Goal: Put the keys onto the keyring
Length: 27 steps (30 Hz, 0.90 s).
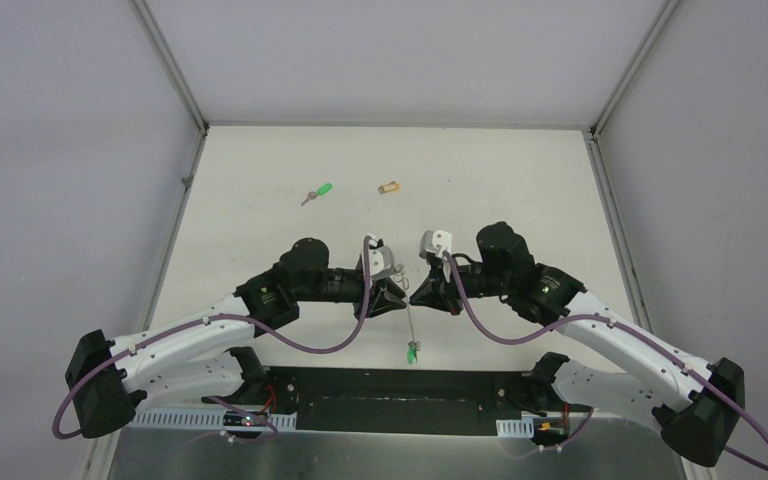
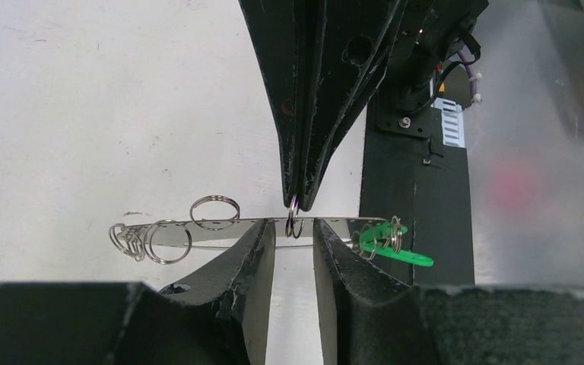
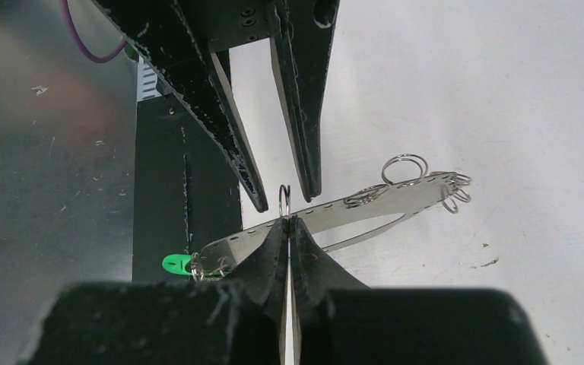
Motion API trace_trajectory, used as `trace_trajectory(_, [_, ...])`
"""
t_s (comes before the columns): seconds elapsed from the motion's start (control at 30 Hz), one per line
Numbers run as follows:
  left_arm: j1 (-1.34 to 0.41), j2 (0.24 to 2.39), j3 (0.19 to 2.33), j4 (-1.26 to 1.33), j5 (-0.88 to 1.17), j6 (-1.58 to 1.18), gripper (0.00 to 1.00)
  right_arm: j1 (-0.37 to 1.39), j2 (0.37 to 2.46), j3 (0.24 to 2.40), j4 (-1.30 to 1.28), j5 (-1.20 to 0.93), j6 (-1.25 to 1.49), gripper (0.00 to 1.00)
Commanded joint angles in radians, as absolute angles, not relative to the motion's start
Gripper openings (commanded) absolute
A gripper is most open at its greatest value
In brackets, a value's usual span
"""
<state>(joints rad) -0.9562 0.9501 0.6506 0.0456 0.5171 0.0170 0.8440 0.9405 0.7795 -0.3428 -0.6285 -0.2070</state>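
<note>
The keyring (image 3: 380, 204) is held at centre frame where the two arms meet. The right gripper (image 3: 289, 224) is seen clamped on one small split ring of it. The left gripper (image 2: 293, 228) is seen apart, one finger on either side of that ring. A green tag (image 2: 403, 255) hangs at one end. Only the overhead view records the green key (image 1: 318, 192) and the yellow-tan key (image 1: 389, 186), lying at upper centre on the table (image 1: 510, 170), well apart from the keyring.

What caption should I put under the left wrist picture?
The shut right gripper pinches a small ring on the keyring, inside the open left gripper.
</note>
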Motion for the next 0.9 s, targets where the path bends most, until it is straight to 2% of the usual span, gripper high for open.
trace_trajectory(0.0, [-0.964,0.957,0.683,0.119,0.528,0.002,0.24,0.845,0.938,0.828,-0.298,-0.632,-0.198,0.0])
trace_trajectory(0.13, [-0.964,0.962,0.683,0.123,0.537,0.004,0.13,0.845,0.939,0.828,-0.298,-0.632,-0.198,0.0])
trace_trajectory(0.27, [-0.964,0.958,0.677,0.121,0.541,0.014,0.1,0.845,0.937,0.828,-0.298,-0.63,-0.202,0.0])
trace_trajectory(0.37, [-0.964,0.952,0.675,0.107,0.545,0.029,0.0,0.845,0.936,0.827,-0.299,-0.629,-0.201,0.0])
trace_trajectory(0.6, [-0.964,0.934,0.665,0.097,0.541,0.042,0.0,0.846,0.935,0.83,-0.293,-0.616,-0.197,0.0])
trace_trajectory(0.67, [-0.965,0.928,0.661,0.097,0.536,0.041,0.0,0.845,0.929,0.835,-0.288,-0.606,-0.194,0.12])
trace_trajectory(0.87, [-0.965,0.856,0.629,0.101,0.523,0.062,0.0,0.845,0.866,0.814,-0.247,-0.581,-0.193,0.69])
